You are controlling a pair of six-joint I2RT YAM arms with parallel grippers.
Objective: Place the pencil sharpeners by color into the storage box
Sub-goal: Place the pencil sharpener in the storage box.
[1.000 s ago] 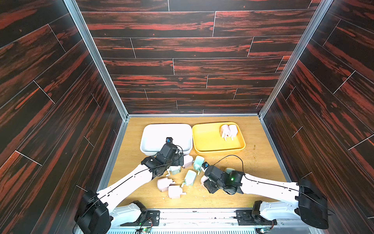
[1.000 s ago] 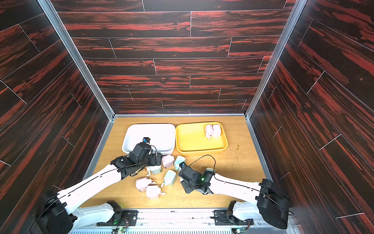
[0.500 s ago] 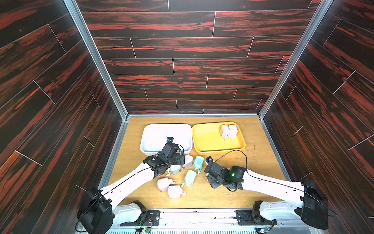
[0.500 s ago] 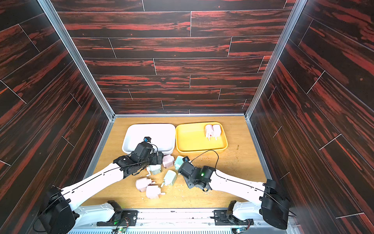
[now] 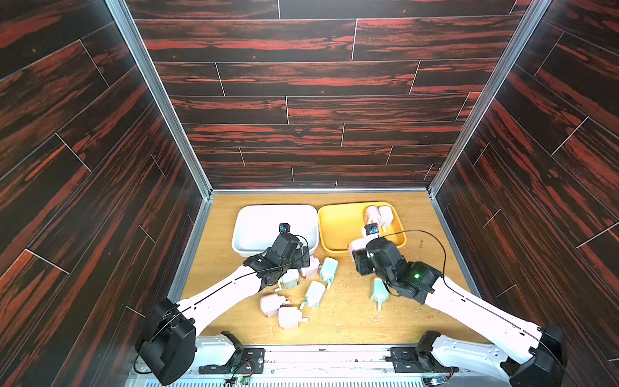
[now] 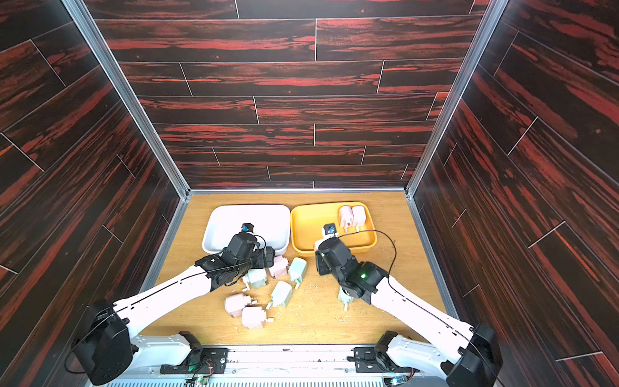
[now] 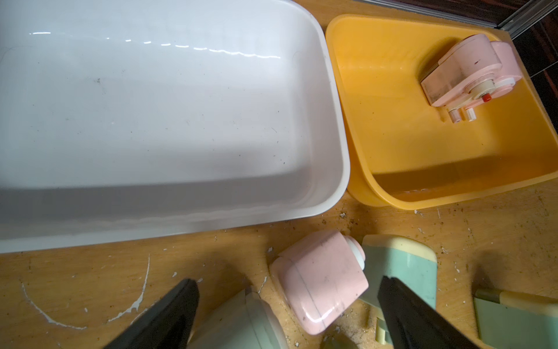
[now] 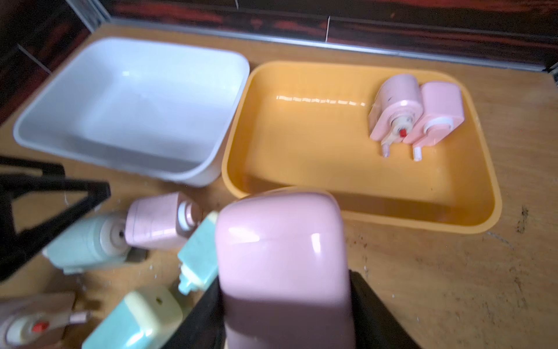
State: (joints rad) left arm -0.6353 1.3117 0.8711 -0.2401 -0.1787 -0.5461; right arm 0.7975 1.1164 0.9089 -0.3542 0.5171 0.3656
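1. The desk (image 5: 418, 321) is tan wood with shavings scattered around.
2. White bin (image 5: 248, 217) sits far left and yellow bin (image 5: 338, 224) far right, side by side. The yellow one has two pink sharpeners (image 5: 378, 216) in its far right corner.
3. Right gripper (image 8: 283, 305) has its jaws clamped on a pink sharpener (image 8: 280, 250), lifted just at the yellow bin's near edge.
4. Left gripper (image 7: 287, 314) has its jaws spread wide and holds nothing, low over a loose pink sharpener (image 7: 320, 278) near the white bin.
5. The rest are loose on the desk: mint sharpeners (image 5: 315, 293) and pink ones (image 5: 289, 316) in the middle, plus one mint sharpener (image 5: 378, 289) under the right arm.
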